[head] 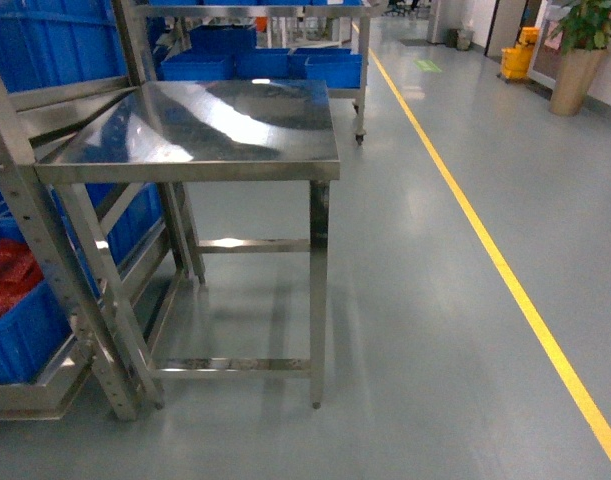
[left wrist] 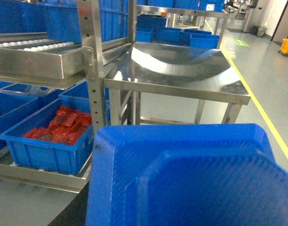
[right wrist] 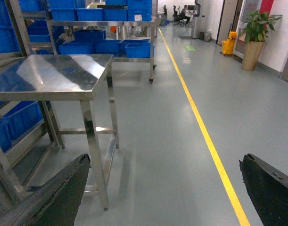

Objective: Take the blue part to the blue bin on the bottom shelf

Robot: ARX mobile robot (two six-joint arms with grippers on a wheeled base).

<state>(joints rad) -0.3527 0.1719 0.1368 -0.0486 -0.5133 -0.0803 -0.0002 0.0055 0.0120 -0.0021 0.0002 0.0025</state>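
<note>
The blue part [left wrist: 191, 179], a large ribbed blue plastic piece with a raised rim, fills the lower half of the left wrist view, right in front of the camera. It hides my left gripper's jaws and hangs above the floor, so the gripper is shut on it. To its left lies the bottom shelf [left wrist: 35, 175], also seen in the head view [head: 25, 397]. On it stands a blue bin [left wrist: 45, 151] holding red parts [left wrist: 63, 126], with another blue bin [left wrist: 12, 110] beside it. My right gripper [right wrist: 162, 193] is open over bare floor. Neither gripper shows in the head view.
A flat-topped steel table [head: 225, 120] stands ahead beside the rack upright [left wrist: 94, 66]. Above the bins runs a rack level with white rollers [left wrist: 30, 45]. More blue bins [head: 275, 65] sit on a far trolley. A yellow floor line [head: 505, 270] runs on the right, a potted plant [head: 580, 50] beyond.
</note>
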